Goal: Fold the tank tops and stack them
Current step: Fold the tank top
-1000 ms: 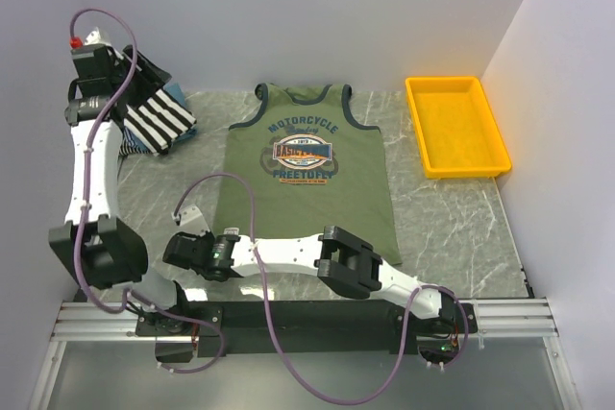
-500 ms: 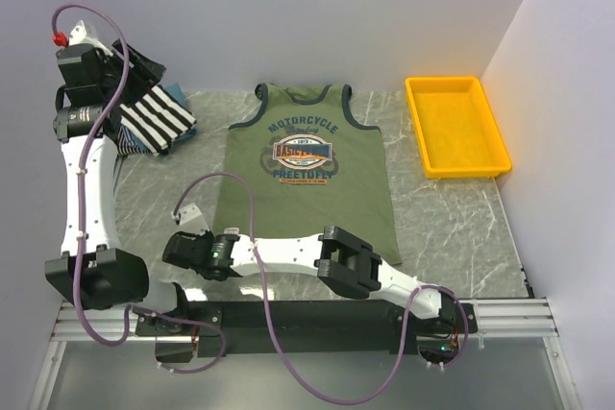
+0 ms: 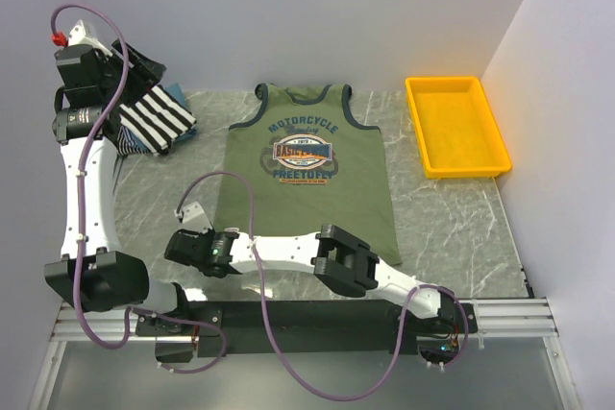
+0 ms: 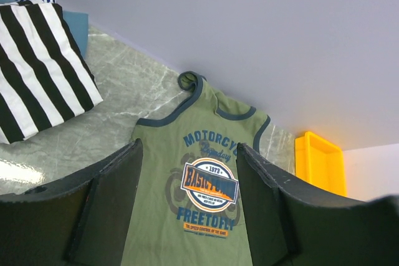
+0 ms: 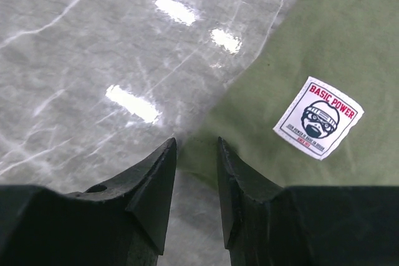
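three tops lie heaped at the far left, a broad-striped top [image 3: 159, 120] on a finely striped one and a blue one [image 4: 73, 24]; folded or just bunched, i cannot say. the left gripper [image 4: 187, 146] hangs above that corner, looking toward the table's middle, its jaws spread wide with nothing between them. nearer the front, the right gripper [image 5: 196, 144] sits low at the near left hem corner of the green top [image 3: 303, 199]. its jaws stand a narrow slit apart, and the cloth corner lies at the tips, seemingly flat and unpinched. the green top is spread print up mid-table [image 3: 452, 223], neck toward the back wall. a yellow tray [image 3: 455, 127] stands at the far right, apart from it.
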Motion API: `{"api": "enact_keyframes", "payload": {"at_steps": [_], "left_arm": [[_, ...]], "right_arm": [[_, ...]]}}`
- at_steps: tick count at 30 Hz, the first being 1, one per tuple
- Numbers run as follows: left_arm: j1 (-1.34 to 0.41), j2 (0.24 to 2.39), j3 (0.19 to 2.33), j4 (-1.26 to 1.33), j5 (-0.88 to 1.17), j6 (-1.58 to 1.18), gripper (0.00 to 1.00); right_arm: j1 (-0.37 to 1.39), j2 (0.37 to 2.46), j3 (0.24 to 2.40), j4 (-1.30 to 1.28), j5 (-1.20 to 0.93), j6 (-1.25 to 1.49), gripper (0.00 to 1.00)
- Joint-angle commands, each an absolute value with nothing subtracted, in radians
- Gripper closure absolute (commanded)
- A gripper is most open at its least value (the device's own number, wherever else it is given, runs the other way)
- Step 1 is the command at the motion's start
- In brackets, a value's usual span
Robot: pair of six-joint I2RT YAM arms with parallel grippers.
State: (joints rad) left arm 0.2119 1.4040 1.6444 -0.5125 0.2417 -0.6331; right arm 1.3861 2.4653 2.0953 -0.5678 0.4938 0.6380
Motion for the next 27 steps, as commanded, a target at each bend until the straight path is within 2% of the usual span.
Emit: {"api": "enact_keyframes", "payload": {"at_steps": [1,12,16,17,19,21,27], "left_arm": [[0.209,1.378,1.641,-0.466,0.264,-0.640,0.33],[0.209,1.397,1.648,-0.468,0.272,-0.641,0.33],[0.210,1.411,1.632,-0.457,0.264,-0.647,0.33],[0.210,1.416,1.631,-0.454,0.264,-0.647,0.33],[0.207,1.434,1.617,-0.448,0.264,-0.650,0.33],[0.195,1.456,1.600,-0.437,0.256,-0.652,0.34],[0.134,1.541,1.517,-0.425,0.207,-0.629,0.34]], "right_arm": [[1.376,2.499,2.129,-0.572,0.509,0.643,0.60],[1.376,2.487,2.094,-0.571,0.469,0.646,0.61],[1.376,2.441,2.024,-0.558,0.443,0.657,0.76],[1.373,2.422,1.999,-0.536,0.437,0.657,0.84],[1.371,2.373,1.932,-0.508,0.410,0.658,0.89],[1.367,2.343,1.875,-0.471,0.387,0.660,0.98],[1.348,2.215,1.685,-0.336,0.253,0.661,1.00]]}}
